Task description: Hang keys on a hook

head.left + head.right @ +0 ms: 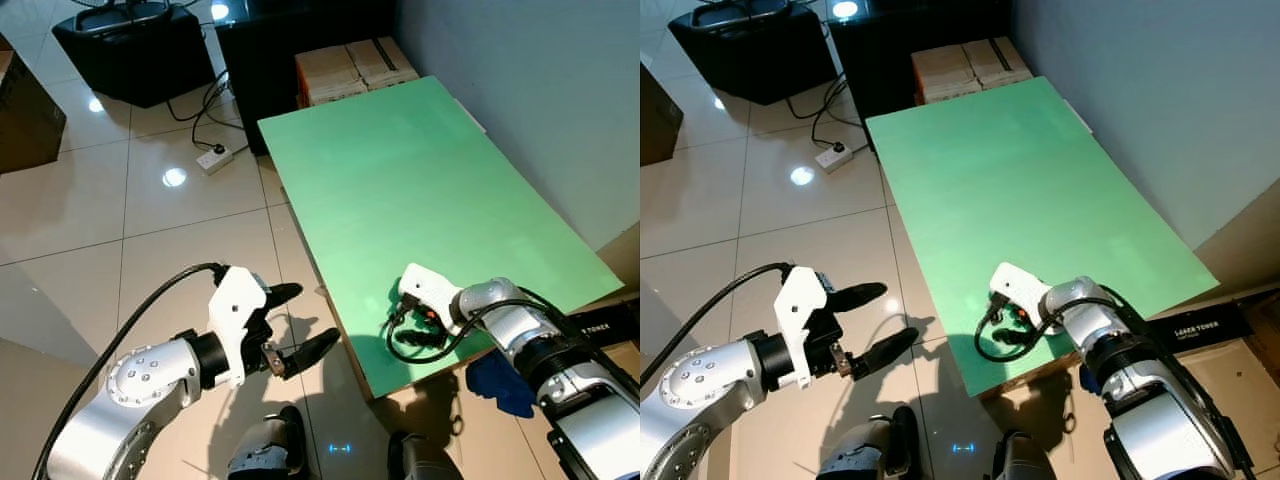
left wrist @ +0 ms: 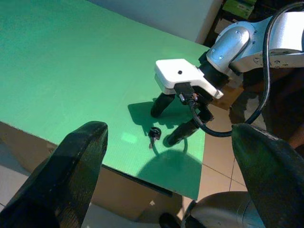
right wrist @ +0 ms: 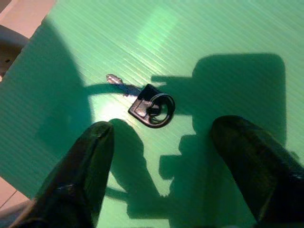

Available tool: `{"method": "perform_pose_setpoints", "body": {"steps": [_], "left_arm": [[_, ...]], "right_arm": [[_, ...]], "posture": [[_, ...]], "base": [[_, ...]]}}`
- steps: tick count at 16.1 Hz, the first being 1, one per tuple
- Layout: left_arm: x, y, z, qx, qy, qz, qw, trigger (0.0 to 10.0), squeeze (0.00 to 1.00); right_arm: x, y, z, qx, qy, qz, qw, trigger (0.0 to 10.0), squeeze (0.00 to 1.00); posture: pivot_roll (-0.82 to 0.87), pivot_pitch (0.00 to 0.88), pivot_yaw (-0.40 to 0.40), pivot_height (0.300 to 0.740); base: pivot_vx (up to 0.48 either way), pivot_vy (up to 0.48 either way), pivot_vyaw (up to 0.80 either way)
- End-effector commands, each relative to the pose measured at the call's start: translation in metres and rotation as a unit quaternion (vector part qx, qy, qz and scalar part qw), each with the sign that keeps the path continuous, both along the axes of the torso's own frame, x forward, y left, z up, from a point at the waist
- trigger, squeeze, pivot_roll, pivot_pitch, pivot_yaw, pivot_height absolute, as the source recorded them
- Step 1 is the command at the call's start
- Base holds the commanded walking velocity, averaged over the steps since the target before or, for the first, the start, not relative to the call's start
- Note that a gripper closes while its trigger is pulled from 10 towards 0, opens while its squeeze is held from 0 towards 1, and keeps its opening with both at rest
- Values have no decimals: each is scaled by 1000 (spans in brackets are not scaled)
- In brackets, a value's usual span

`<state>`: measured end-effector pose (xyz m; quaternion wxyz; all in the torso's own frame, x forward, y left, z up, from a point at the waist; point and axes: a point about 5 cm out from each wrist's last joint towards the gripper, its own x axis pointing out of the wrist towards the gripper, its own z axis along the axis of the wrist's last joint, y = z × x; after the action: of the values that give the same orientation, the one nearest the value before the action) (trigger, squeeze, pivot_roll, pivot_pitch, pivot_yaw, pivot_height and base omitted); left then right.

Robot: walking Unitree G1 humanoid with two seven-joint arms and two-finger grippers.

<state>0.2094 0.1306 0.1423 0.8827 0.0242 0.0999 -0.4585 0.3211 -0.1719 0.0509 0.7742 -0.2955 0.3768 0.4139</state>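
Observation:
A small black key with a ring [image 3: 150, 107] lies flat on the green table [image 1: 420, 170], near its front corner. My right gripper [image 3: 161, 126] hovers just above it, open, its two fingers straddling the table surface a little short of the key. From the left wrist view the key [image 2: 153, 133] lies beside the right gripper's fingers [image 2: 161, 103], apart from them. My left gripper [image 1: 305, 320] is open and holds nothing, out over the tiled floor to the left of the table's front edge.
Cardboard boxes [image 1: 355, 65] and a black cabinet [image 1: 260, 50] stand beyond the table's far end. A white power strip [image 1: 215, 157] with cables lies on the floor. A grey wall [image 1: 540, 90] runs along the table's right side. Something blue [image 1: 500, 385] sits under the table corner.

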Motion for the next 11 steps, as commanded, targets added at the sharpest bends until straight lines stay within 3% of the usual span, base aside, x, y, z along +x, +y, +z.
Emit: {"method": "perform_pose_setpoints", "body": {"steps": [1,11], "left_arm": [[-2,-1,4,0,-2,-12,1000,10000,0],[-5,1,2,2,1,-11,1000,10000,0]], "right_arm": [[2,0,1,-1,0,-2,1000,0,0],[3,6,-4,15,-18,-27,999,0,0]], "posture": [[35,228,79,740],[39,241,77,740]], "base": [[0,0,0],[0,0,0]]}}
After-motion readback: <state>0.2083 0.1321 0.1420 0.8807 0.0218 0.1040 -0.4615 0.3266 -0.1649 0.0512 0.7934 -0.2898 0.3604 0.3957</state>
